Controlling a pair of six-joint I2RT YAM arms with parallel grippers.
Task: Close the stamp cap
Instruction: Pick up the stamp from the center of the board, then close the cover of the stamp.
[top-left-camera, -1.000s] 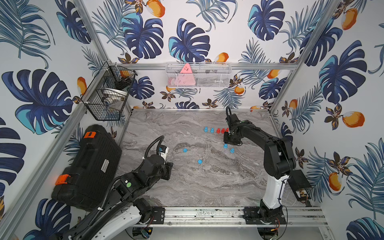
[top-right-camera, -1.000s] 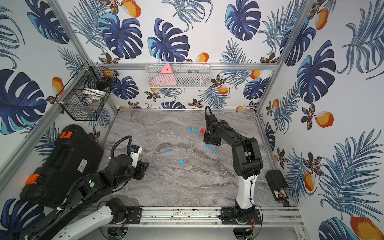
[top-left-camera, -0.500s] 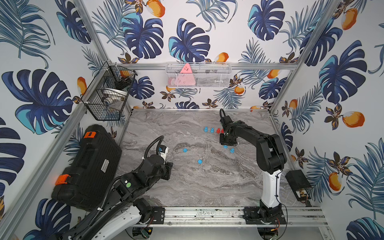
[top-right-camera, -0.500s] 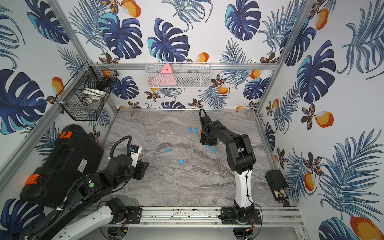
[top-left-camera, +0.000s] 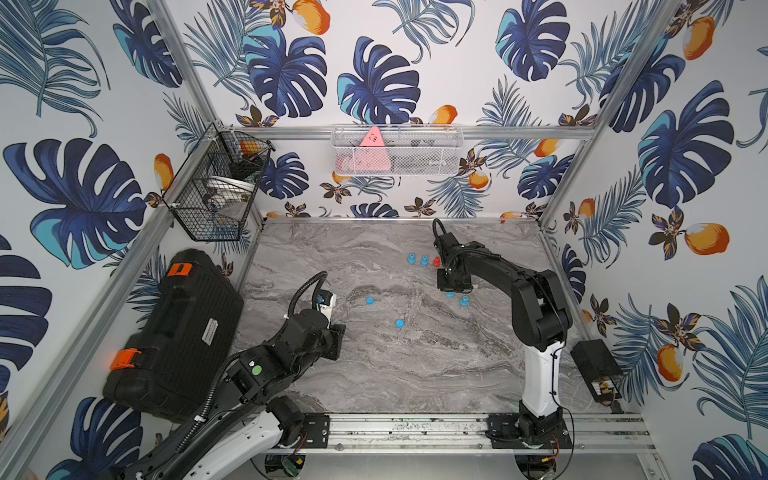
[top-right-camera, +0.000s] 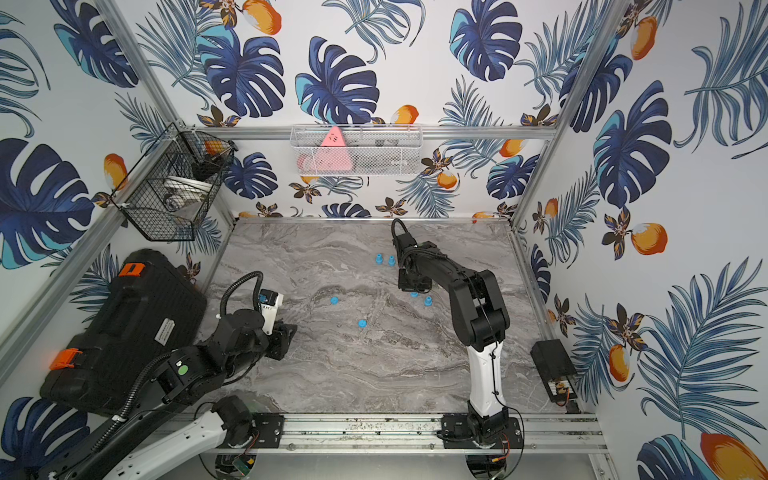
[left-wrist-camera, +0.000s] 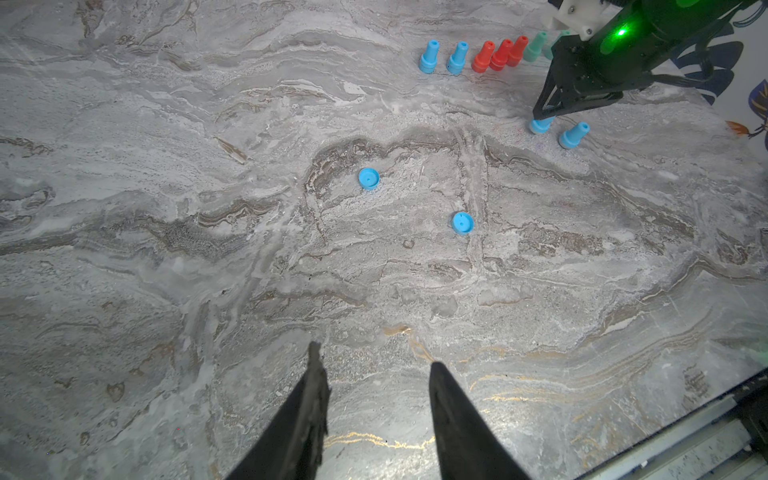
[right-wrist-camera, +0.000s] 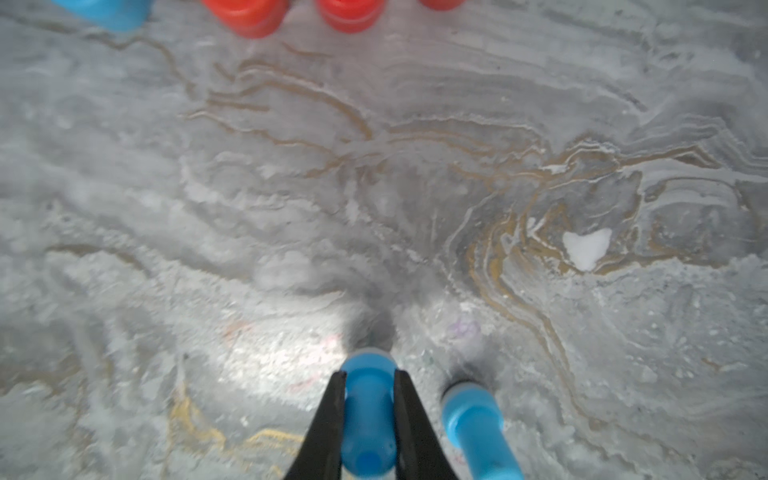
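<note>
- Right tool was pinching a blue stamp by its narrow upper part, one finger on each side.
- The stamp stood upright on the table, wide end down. The grip was on the handle, probably so the wide end stayed free to meet a cap.
- In both top views the right tool sat just right of frame centre and hid most of the stamp.
- A second blue stamp stood just beside the held one, not touching it. It was outside the fingers, so it looked like the next one in line.
- The nearer blue cap lay flat at about frame centre, apart from the held stamp. The farther blue cap lay left of it. I judged two loose caps for two uncapped stamps.
- A row of blue and red stamps stood above and left of the right tool in the top views, lined up close together. They seemed set aside; I couldn't tell if they were capped.
- Left tool had its fingers spread with nothing between them, hovering over bare table. In the top views it was lower left of centre, well apart from the caps, likely parked clear of the right arm.
- Step in hand was grasping the stamp, with no cap fitted yet.
</note>
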